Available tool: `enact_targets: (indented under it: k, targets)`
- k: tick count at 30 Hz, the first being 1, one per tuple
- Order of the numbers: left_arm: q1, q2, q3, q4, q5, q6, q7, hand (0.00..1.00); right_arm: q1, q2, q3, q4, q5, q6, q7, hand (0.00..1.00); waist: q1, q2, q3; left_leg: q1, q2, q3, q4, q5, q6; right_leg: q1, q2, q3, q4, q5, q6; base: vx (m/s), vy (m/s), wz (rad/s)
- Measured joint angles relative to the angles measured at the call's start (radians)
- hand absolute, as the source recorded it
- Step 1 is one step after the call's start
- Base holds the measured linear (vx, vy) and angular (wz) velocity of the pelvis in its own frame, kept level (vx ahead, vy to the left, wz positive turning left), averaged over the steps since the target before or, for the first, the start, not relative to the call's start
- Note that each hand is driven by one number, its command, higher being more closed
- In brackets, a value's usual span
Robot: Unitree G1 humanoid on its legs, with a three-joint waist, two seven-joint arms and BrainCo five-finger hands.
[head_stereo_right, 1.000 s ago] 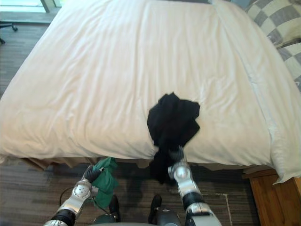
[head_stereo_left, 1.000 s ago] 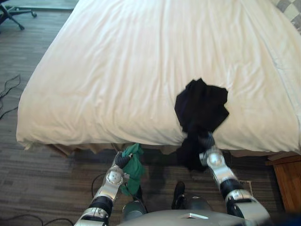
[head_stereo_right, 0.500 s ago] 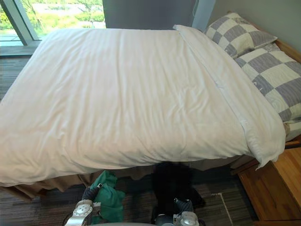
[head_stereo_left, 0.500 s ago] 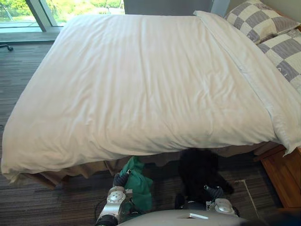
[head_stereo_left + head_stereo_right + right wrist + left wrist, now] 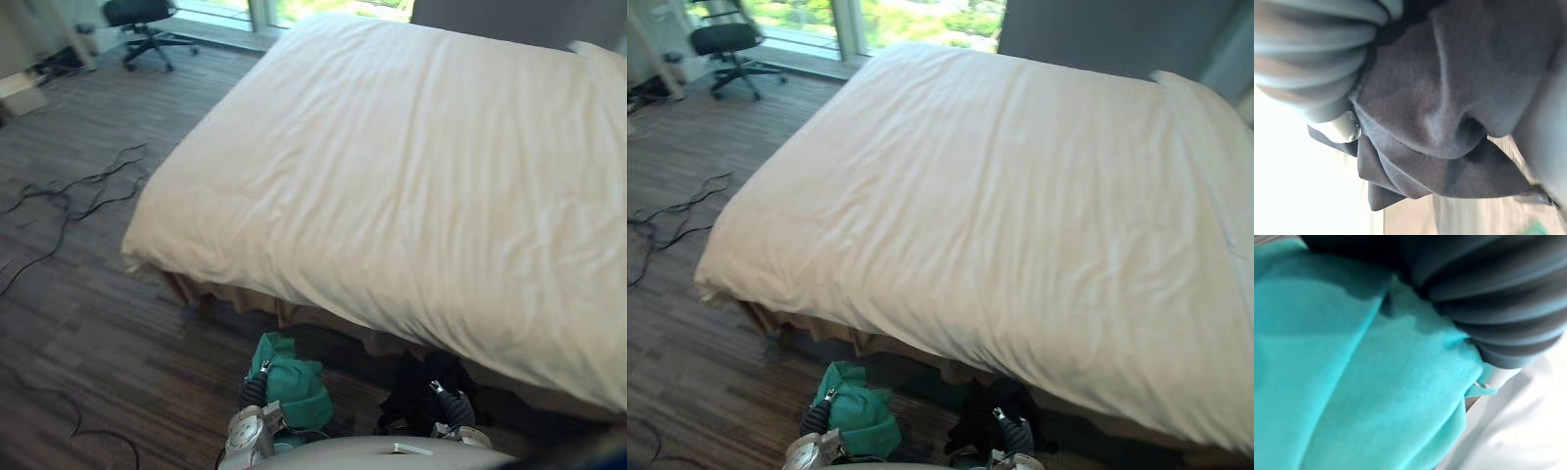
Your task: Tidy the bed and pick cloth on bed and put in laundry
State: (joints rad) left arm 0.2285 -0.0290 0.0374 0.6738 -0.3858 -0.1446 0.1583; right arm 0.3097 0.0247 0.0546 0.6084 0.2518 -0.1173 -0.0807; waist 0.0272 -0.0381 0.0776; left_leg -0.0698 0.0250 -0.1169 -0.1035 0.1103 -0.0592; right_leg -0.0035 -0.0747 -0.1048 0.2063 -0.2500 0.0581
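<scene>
A green cloth hangs bunched from my left hand, low in front of the bed's long side edge. In the left wrist view the green cloth wraps against the hand's dark ribbed cover. A black cloth hangs from my right hand, just below the white duvet. Close up, the black cloth folds over that hand's cover. Both hands are shut on their cloths, fingers buried in fabric. The duvet lies smooth with nothing on it.
The bed's near corner juts over dark wood floor. Black cables trail across the floor to the left. An office chair stands at the far left by the window.
The black cloth has come off the duvet and now hangs from my right hand below the bed edge. The camera has swung left, bringing the floor and chair into sight.
</scene>
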Motion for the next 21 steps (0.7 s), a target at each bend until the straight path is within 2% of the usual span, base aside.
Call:
enact_targets:
  k: [2,3,4,5,6,7,8,9,11,14,16,18,20,21]
  targets:
    - [0.006,0.001,-0.015,-0.041,-0.038,-0.008,0.0,1.0,-0.001,0.003,0.034,-0.044,0.0,-0.013,0.01,1.0,0.002,0.002,0.004,-0.049,-0.019,-0.032,0.002,0.049,0.006,-0.001,-0.011,-0.064,0.0,-0.005,-0.009,0.01,-0.029,1.34]
    - [0.006,0.004,-0.029,-0.06,-0.051,-0.014,0.0,1.0,-0.003,0.004,0.039,-0.06,0.001,-0.021,0.014,1.0,0.002,0.004,0.008,-0.075,-0.03,-0.017,0.002,0.077,0.021,-0.002,-0.025,-0.108,0.0,-0.008,-0.013,-0.01,0.008,1.67]
    - [0.008,0.001,-0.033,-0.078,-0.066,-0.019,0.001,1.0,-0.003,0.007,0.038,-0.079,0.003,-0.024,0.014,1.0,0.004,0.01,0.014,-0.1,-0.036,0.05,0.0,0.066,0.058,-0.001,-0.029,-0.154,-0.001,-0.009,-0.015,-0.03,0.027,1.41]
    - [0.013,-0.005,-0.033,-0.093,-0.076,-0.02,0.001,1.0,-0.009,0.007,0.035,-0.085,0.009,-0.03,0.011,1.0,0.016,0.017,0.022,-0.113,-0.022,0.177,0.004,0.018,0.141,0.005,-0.028,-0.203,-0.002,-0.017,-0.029,-0.02,0.007,1.58]
    - [0.015,-0.007,-0.023,-0.094,-0.077,-0.019,0.003,1.0,-0.02,0.006,0.035,-0.082,0.012,-0.029,0.002,1.0,0.016,0.014,0.028,-0.116,-0.003,0.346,0.008,-0.038,0.15,0.03,-0.032,-0.258,-0.016,-0.012,-0.035,0.03,0.02,2.04]
    - [0.017,-0.005,-0.027,-0.094,-0.08,-0.02,0.002,1.0,-0.028,0.004,0.031,-0.082,0.012,-0.029,-0.008,1.0,-0.012,-0.007,0.043,-0.115,0.015,0.497,0.035,-0.06,0.166,0.061,-0.053,-0.314,-0.027,-0.005,-0.047,0.07,0.042,2.16]
    - [0.018,0.003,-0.03,-0.094,-0.085,-0.02,0.002,1.0,-0.031,0.002,0.031,-0.081,0.011,-0.029,-0.015,1.0,-0.011,0.003,0.042,-0.114,0.036,0.579,0.06,-0.057,0.169,0.077,-0.058,-0.353,-0.018,-0.009,-0.052,0.08,0.067,1.77]
    - [0.021,0.007,-0.035,-0.094,-0.085,-0.02,0.001,1.0,-0.031,0.001,0.031,-0.081,0.01,-0.029,-0.018,1.0,-0.011,0.004,0.044,-0.113,0.046,0.609,0.079,-0.05,0.161,0.091,-0.06,-0.373,-0.008,-0.014,-0.06,0.12,0.054,1.43]
    - [0.032,0.023,-0.038,-0.096,-0.083,-0.02,0.001,1.0,-0.029,0.004,0.031,-0.08,0.005,-0.028,-0.021,1.0,-0.01,-0.006,0.043,-0.102,0.029,0.562,0.092,-0.005,0.138,0.133,-0.071,-0.421,0.032,-0.022,-0.065,0.15,0.041,1.36]
    - [0.03,0.05,-0.058,-0.096,-0.074,-0.019,0.0,1.0,-0.042,0.015,0.025,-0.081,-0.001,-0.029,-0.021,1.0,-0.007,-0.022,0.037,-0.084,-0.031,0.462,0.043,0.005,0.146,0.15,-0.106,-0.46,0.106,-0.017,-0.058,0.16,0.094,1.12]
    - [0.023,0.071,-0.075,-0.095,-0.072,-0.018,-0.003,1.0,-0.037,0.025,0.009,-0.079,-0.002,-0.029,-0.024,1.0,-0.018,-0.005,0.042,-0.069,-0.051,0.37,0.005,0.034,0.151,0.152,-0.102,-0.47,0.104,-0.043,-0.035,0.18,0.106,1.3]
    - [0.013,0.082,-0.072,-0.095,-0.064,-0.017,-0.006,1.0,-0.038,0.032,0.008,-0.08,-0.003,-0.027,-0.028,1.0,-0.012,-0.004,0.041,-0.069,-0.063,0.295,0.005,0.035,0.15,0.154,-0.098,-0.509,0.029,-0.048,-0.028,0.14,0.063,1.07]
    - [0.006,0.093,-0.072,-0.095,-0.052,-0.014,-0.007,1.0,-0.04,0.033,0.005,-0.08,-0.004,-0.027,-0.035,1.0,-0.014,-0.003,0.042,-0.06,-0.078,0.235,0.004,0.04,0.151,0.151,-0.105,-0.547,-0.037,-0.033,-0.017,0.09,0.036,1.22]
    - [0.003,0.105,-0.072,-0.096,-0.042,-0.013,-0.006,1.0,-0.038,0.038,0.004,-0.081,-0.024,-0.026,-0.042,1.0,-0.013,-0.013,0.043,-0.04,-0.104,0.201,-0.001,0.026,0.147,0.155,-0.129,-0.57,-0.052,0.042,0.009,0.07,0.015,1.22]
